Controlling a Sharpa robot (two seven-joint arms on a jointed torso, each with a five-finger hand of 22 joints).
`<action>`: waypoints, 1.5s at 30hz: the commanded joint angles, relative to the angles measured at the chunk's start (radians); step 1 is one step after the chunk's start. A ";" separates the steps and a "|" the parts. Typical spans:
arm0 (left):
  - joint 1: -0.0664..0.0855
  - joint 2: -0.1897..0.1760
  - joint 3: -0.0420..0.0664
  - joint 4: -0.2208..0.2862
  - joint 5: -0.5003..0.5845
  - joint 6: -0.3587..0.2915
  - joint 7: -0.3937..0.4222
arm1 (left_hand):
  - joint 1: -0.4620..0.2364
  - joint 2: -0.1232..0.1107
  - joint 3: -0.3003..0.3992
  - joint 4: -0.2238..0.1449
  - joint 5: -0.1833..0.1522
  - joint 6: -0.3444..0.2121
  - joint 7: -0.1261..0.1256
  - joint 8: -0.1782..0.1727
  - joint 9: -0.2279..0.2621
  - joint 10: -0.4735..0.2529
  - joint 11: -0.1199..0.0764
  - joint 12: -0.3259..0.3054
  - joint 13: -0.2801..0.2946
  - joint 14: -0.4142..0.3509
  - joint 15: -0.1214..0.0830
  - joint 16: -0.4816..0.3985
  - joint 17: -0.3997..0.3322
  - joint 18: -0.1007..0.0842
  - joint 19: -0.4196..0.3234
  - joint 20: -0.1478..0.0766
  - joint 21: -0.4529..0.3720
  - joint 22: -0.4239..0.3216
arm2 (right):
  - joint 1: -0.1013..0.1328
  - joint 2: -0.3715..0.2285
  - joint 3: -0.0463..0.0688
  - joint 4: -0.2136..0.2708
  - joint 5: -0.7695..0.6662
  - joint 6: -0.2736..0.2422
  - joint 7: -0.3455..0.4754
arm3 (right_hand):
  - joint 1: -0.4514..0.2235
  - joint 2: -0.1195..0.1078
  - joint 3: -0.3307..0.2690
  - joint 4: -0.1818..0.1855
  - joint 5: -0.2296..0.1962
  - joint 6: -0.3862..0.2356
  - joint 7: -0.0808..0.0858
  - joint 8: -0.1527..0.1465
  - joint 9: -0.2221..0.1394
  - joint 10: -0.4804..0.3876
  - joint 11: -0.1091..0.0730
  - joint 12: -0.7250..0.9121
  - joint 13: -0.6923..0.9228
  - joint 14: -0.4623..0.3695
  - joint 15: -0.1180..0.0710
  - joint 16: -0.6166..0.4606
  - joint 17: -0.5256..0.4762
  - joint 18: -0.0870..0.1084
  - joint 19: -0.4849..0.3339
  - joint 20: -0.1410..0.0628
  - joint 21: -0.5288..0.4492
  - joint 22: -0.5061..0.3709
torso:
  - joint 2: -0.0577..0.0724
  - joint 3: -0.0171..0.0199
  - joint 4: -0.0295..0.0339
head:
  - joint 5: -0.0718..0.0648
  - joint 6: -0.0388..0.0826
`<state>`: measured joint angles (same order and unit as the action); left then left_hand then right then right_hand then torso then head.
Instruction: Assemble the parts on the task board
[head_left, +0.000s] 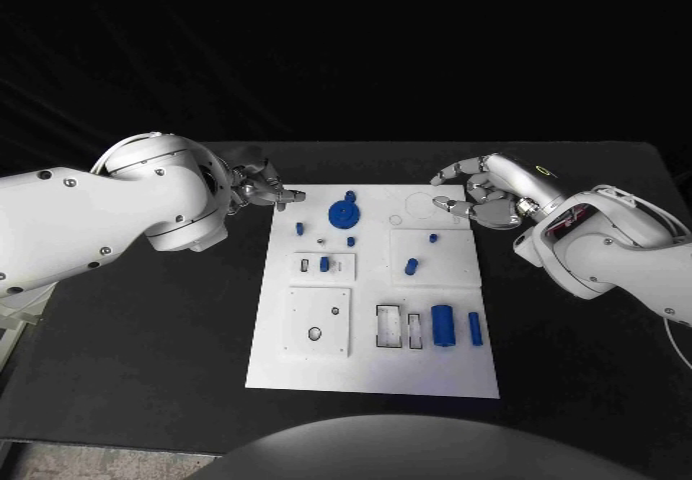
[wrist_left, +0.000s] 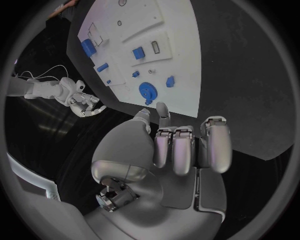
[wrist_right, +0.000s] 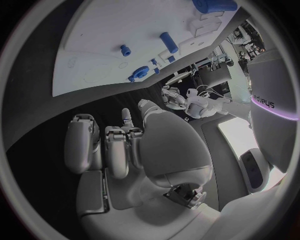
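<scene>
The white task board (head_left: 433, 370) lies in the middle of the black table. A blue gear (head_left: 345, 212) stands near its far edge, also seen as the blue gear (wrist_left: 147, 91) in the left wrist view. Small blue pegs (head_left: 411, 266) are scattered on the middle of the board, and a blue cylinder (head_left: 443, 326) lies beside a thin blue bar (head_left: 475, 328) near the front right. My left hand (head_left: 263, 188) hovers at the board's far left corner, fingers curled, nothing seen in it. My right hand (head_left: 483, 192) hovers at the far right corner, fingers curled in and holding nothing.
The board carries a square plate with holes (head_left: 319, 322) at the front left and rectangular slots (head_left: 389, 325) beside the cylinder. Bare black table (head_left: 144, 350) lies on both sides of the board.
</scene>
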<state>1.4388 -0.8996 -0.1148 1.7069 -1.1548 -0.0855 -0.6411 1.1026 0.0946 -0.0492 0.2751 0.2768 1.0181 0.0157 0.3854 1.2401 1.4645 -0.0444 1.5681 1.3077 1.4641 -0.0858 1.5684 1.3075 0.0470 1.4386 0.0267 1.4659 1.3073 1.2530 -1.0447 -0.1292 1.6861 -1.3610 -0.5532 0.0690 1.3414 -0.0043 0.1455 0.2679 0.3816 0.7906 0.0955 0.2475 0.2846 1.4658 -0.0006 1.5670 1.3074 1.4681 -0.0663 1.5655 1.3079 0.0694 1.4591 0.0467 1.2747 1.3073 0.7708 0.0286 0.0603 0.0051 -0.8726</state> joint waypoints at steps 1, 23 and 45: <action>-0.001 0.013 0.000 -0.031 -0.030 0.060 -0.011 | 0.009 -0.004 -0.002 -0.002 0.004 -0.009 0.000 -0.004 0.001 0.106 -0.002 0.003 0.263 0.107 -0.001 0.002 0.263 -0.005 0.004 0.001 -0.005 0.158 | 0.000 0.000 0.000 0.000 -0.001 0.004 0.009 | 0.003 -0.003 0.001 0.005 0.003 0.008 0.001 -0.005 -0.001 0.105 0.004 0.004 0.263 0.102 0.008 0.002 0.260 -0.007 -0.001 0.005 0.006 0.182 | 0.005 -0.0048 0.0010 | 0.001 0.000; -0.059 0.098 -0.005 -0.149 0.003 0.050 0.015 | -0.038 0.000 -0.060 0.017 -0.095 -0.029 0.013 -0.027 0.019 0.106 0.010 0.003 0.263 0.107 0.009 0.002 0.263 -0.004 -0.002 0.009 -0.014 0.158 | -0.002 0.004 0.000 -0.010 0.000 0.016 0.013 | 0.007 -0.002 0.005 0.003 0.008 0.009 0.001 -0.005 -0.002 0.105 0.003 0.004 0.263 0.102 0.008 0.002 0.260 -0.007 -0.001 0.005 0.006 0.182 | 0.004 -0.0032 -0.0005 | 0.013 0.000; -0.069 0.112 -0.006 -0.165 0.015 0.068 0.015 | -0.015 0.007 -0.070 0.011 -0.060 -0.043 0.018 -0.038 0.029 0.106 0.015 0.003 0.263 0.107 0.014 0.002 0.263 -0.001 -0.010 0.015 -0.023 0.155 | -0.003 0.003 0.000 -0.010 0.002 0.025 0.008 | 0.010 -0.001 0.008 0.002 0.011 0.011 0.001 -0.005 -0.003 0.105 0.003 0.004 0.263 0.102 0.007 0.003 0.261 -0.007 -0.001 0.005 0.007 0.182 | 0.004 -0.0043 0.0002 | 0.013 0.000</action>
<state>1.3702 -0.7897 -0.1207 1.5428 -1.1459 -0.0386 -0.6339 1.0790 0.1029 -0.1140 0.2876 0.2111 0.9822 0.0302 0.3515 1.2676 1.4645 -0.0371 1.5681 1.3077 1.4640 -0.0784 1.5684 1.3073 0.0470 1.4312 0.0340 1.4465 1.3077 1.2505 -1.0419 -0.1294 1.6762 -1.3580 -0.5408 0.0743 1.3413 -0.0043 0.1483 0.2707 0.3856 0.7942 0.0991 0.2475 0.2827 1.4658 -0.0007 1.5670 1.3074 1.4681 -0.0663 1.5655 1.3075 0.0694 1.4592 0.0467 1.2797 1.3076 0.7747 0.0246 0.0594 0.0199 -0.8726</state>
